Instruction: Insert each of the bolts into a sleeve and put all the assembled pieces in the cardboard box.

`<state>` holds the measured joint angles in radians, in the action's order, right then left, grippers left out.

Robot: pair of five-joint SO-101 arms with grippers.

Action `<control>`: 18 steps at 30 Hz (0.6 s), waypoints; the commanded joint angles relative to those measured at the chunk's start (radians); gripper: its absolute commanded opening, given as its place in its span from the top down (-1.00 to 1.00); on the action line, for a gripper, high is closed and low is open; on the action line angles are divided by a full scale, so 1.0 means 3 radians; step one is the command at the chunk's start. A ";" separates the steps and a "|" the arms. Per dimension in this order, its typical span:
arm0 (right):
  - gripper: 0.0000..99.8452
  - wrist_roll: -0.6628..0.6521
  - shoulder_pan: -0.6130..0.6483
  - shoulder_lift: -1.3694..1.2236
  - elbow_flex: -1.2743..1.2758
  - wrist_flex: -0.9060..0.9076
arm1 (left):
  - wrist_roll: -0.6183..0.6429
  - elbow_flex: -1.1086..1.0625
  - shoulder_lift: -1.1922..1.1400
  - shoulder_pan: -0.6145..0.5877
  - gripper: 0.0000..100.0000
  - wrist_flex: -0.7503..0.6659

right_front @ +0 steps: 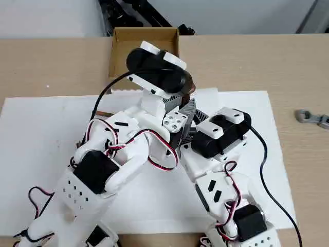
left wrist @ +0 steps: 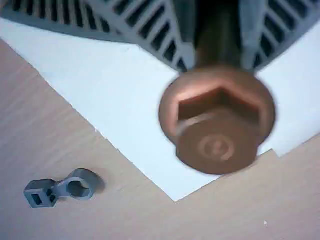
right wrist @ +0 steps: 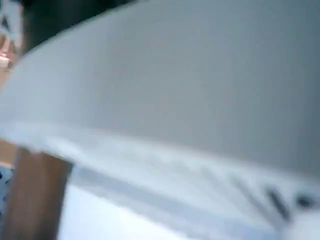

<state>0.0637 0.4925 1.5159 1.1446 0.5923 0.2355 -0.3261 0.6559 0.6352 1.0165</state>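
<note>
Left hand (left wrist: 216, 35), grey ribbed fingers (left wrist: 140, 25), pinches copper hex-flanged bolt (left wrist: 217, 125); right hand (right_front: 190, 135): cannot tell.

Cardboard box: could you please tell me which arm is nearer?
Left. The left arm is at the cardboard box's front edge; the right arm is farther away, over the white paper.

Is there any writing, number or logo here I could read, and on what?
No readable text.
The copper-coloured bolt has a small raised mark on its head, too blurred to read.
Dark marks in the right wrist view are blurred as well.
</note>
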 commanded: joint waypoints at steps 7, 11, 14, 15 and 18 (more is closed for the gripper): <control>1.00 -0.0026 -0.0008 0.0003 -0.0056 -0.0095 | -0.0015 0.0008 0.0031 -0.0020 0.87 -0.0031; 1.00 -0.0026 -0.0008 0.0008 -0.0056 -0.0095 | -0.0015 0.0130 0.0010 -0.0010 0.81 0.0194; 1.00 -0.0020 -0.0008 0.0008 -0.0056 -0.0095 | -0.0026 0.0294 0.0000 -0.0015 0.80 0.0435; 1.00 -0.0020 -0.0008 0.0003 -0.0061 -0.0095 | -0.0026 0.0325 0.0000 -0.0015 0.80 0.0491; 1.00 -0.0015 -0.0008 -0.0013 -0.0061 -0.0095 | -0.0031 0.0355 0.0026 -0.0015 0.80 0.0609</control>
<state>0.0621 0.4987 1.5144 1.1416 0.5938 0.2294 -0.2585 0.6513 0.6306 1.1684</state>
